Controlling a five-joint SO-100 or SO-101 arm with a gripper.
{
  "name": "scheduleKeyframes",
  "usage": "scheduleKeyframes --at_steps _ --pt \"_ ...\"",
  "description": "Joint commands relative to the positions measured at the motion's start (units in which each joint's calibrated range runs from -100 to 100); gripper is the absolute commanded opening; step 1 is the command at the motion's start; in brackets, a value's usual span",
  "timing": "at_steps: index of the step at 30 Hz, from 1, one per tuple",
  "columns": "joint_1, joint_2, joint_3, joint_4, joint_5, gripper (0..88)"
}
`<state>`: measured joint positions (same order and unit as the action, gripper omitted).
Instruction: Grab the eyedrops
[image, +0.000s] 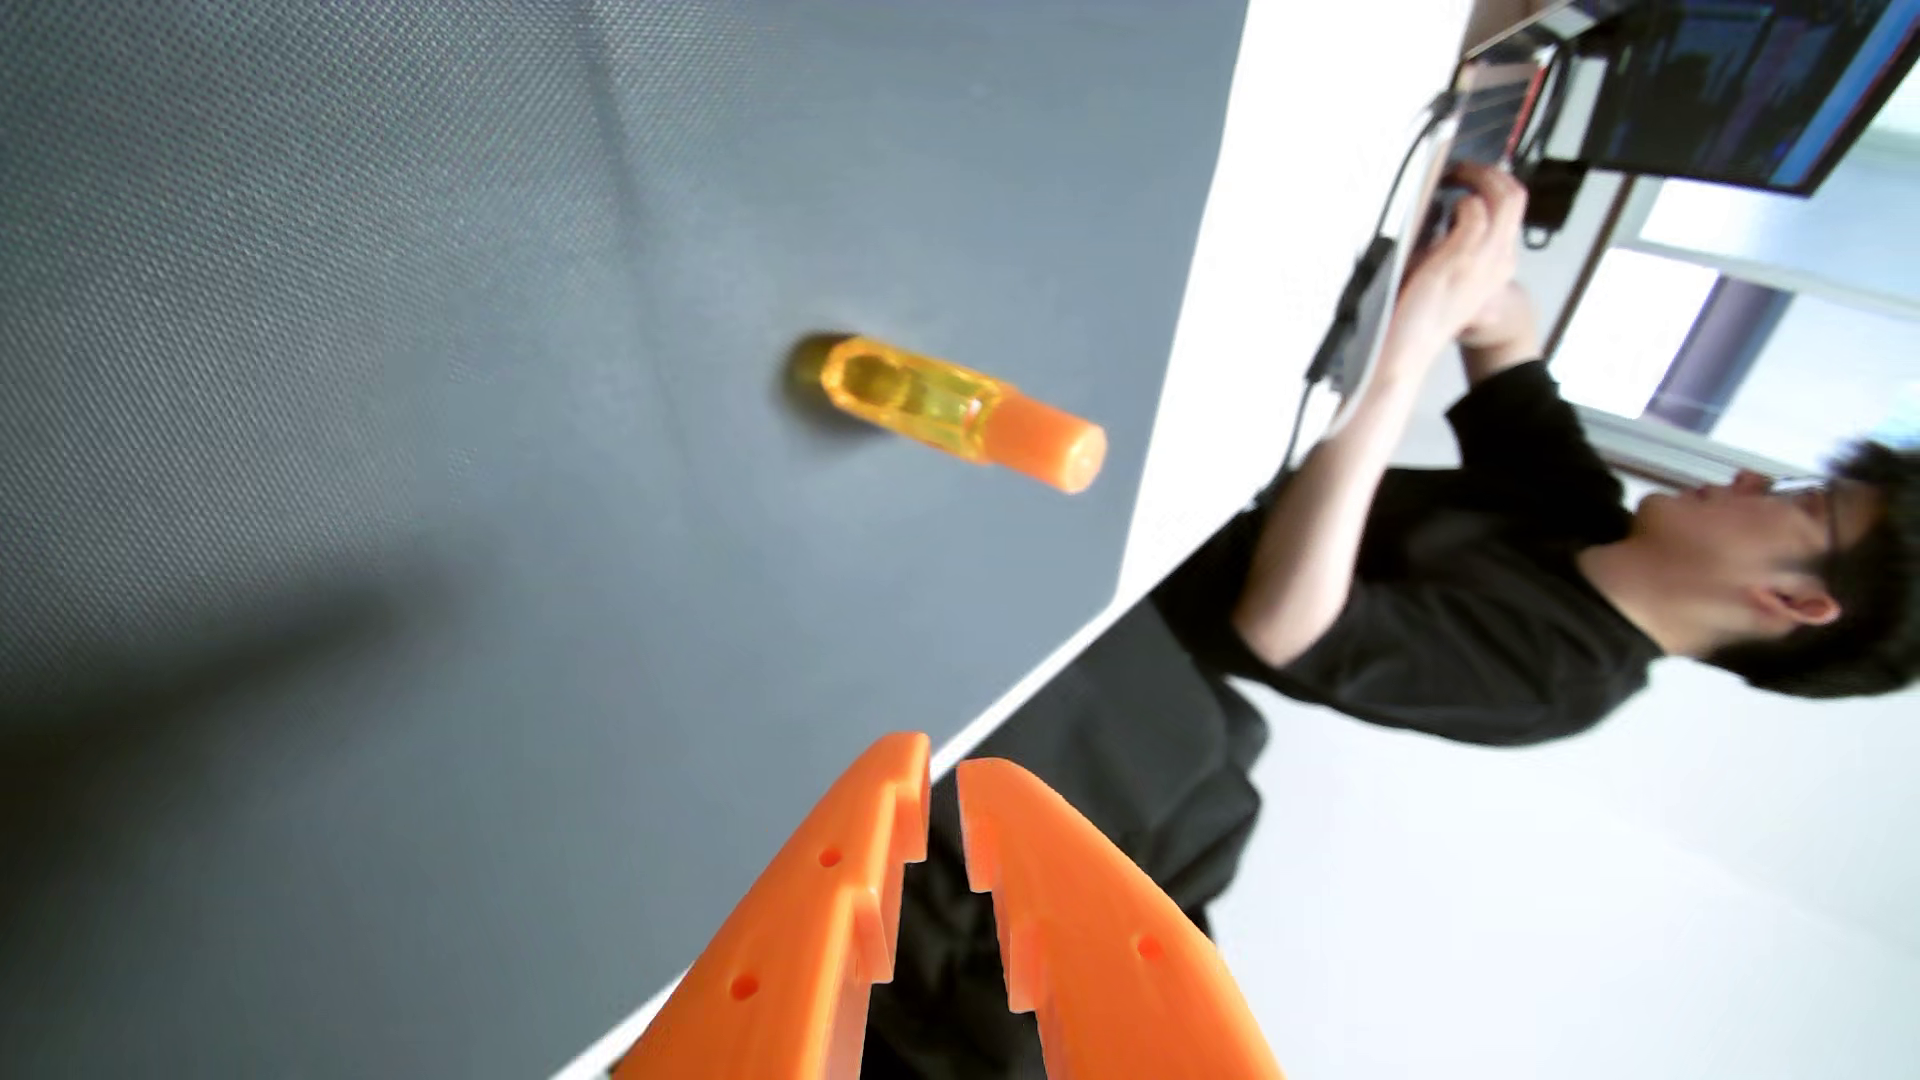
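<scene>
Nearest the wrist camera, the orange plastic claw (943, 774) has its jaws nearly closed, just a slit between the tips, holding nothing. So the grab looks not started yet. Further out, the small amber eyedrop bottle with an orange cap (940, 408) stands on the dark grey textured mat (364, 312) covering the worktop, well apart from the claw. The picture lies sideways, so the bottle's long axis runs across it, cap pointing right and slightly down. A person in black (1475, 582) sits beyond.

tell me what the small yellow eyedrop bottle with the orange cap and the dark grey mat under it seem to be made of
Yellow eyedrop bottle: likely clear tinted plastic, glossy, since light passes through; its orange cap looks opaque. Dark grey mat: matte, finely dotted weave, perhaps rubber or fabric.
</scene>
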<state>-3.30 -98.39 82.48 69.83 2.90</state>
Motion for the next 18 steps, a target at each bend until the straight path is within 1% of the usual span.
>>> scheduleKeyframes --at_steps 1,3,6,10,13,18 --pt "1.3 2.98 -6.08 0.65 2.78 1.0" --pt "1.3 6.46 -9.68 0.65 5.34 2.4" --pt "1.3 14.61 -16.61 0.65 8.17 6.8" --pt "1.55 29.9 -26.88 0.74 11.15 12.5" --pt "3.63 42.47 -35.43 1.17 13.24 17.0" --pt "5.62 62.08 -53.35 7.23 18.43 23.1"
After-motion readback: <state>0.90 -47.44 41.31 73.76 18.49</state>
